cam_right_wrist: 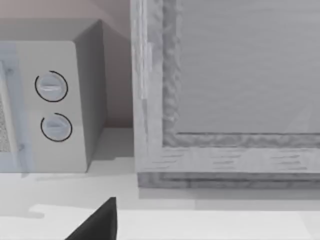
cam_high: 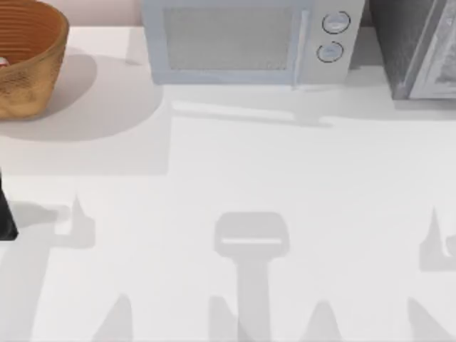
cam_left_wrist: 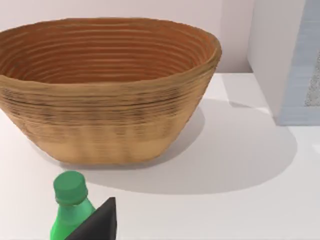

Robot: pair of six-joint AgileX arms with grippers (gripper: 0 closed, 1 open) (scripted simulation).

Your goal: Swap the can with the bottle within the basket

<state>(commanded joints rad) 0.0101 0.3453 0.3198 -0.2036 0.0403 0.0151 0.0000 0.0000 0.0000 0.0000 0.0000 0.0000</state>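
Standing upright, bottle [cam_left_wrist: 70,210] (no lettering legible), beside basket [cam_left_wrist: 107,90]

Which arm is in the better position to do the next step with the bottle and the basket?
Probably the left. Its wrist view shows the green bottle just in front of it and the basket behind. The basket sits at the table's far left; the right wrist faces the grey cabinet.

This is a rendered kitchen-like setting. A plain white surface [cam_high: 285,185] fills most of the top view, and at the upper middle of the frame a pale microwave [cam_high: 249,43] with a mesh door and two round dials stands against the back wall. At the upper left sits a woven basket [cam_high: 35,78]; at the upper right stands a grey framed cabinet [cam_high: 417,46]. A green bottle [cam_left_wrist: 70,210] appears at the lower left of the left wrist view.
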